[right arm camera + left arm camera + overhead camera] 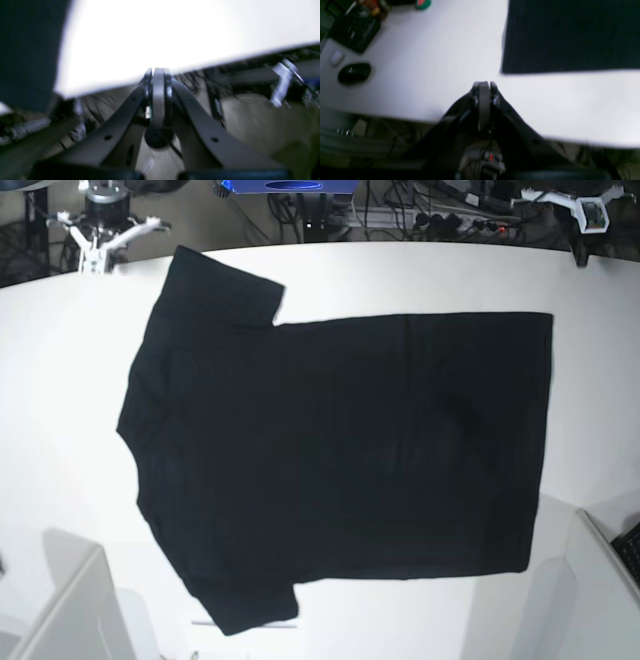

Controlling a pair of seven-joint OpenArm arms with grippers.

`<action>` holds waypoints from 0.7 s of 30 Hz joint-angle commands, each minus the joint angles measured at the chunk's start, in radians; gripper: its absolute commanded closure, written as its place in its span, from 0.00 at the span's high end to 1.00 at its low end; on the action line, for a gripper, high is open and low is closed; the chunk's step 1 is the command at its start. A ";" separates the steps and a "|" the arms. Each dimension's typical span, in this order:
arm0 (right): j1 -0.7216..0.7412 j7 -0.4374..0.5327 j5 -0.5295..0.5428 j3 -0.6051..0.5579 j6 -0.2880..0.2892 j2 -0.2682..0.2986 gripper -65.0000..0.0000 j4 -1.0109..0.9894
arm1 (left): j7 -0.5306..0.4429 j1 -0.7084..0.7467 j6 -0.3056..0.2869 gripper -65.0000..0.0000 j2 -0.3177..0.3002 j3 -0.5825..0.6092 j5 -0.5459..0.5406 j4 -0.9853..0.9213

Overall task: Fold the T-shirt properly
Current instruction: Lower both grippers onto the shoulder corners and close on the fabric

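The black T-shirt (340, 450) lies spread flat on the white table (60, 380), collar end to the left and hem to the right, with no print showing. In the left wrist view my left gripper (483, 83) is shut and empty above bare table, a short way from a corner of the T-shirt (570, 35). My right gripper (158, 70) is shut too, holding nothing, over the table's edge (190, 68), with the T-shirt (27, 50) off to its left. White arm parts show at the base view's top left and top right.
A keyboard (353, 31), a black mouse (354, 72), a small white device (336, 58), a bottle (373, 8) and a green object (422, 3) sit on the table beyond the left gripper. White stands (100, 230) (575, 210) and cables are behind the table.
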 commanded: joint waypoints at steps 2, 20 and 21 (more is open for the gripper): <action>0.033 0.023 0.062 0.006 -0.011 -0.016 0.00 0.032 | -0.022 -0.020 0.003 0.00 -0.002 -0.002 0.000 0.015; 0.175 -0.291 1.004 0.058 -0.010 0.172 0.23 0.086 | 0.208 -0.310 -0.122 0.00 -0.004 -0.013 -0.075 0.014; 0.175 -0.291 1.034 0.060 -0.010 0.181 0.31 0.084 | 0.230 -0.316 -0.125 0.00 -0.007 -0.027 -0.125 0.012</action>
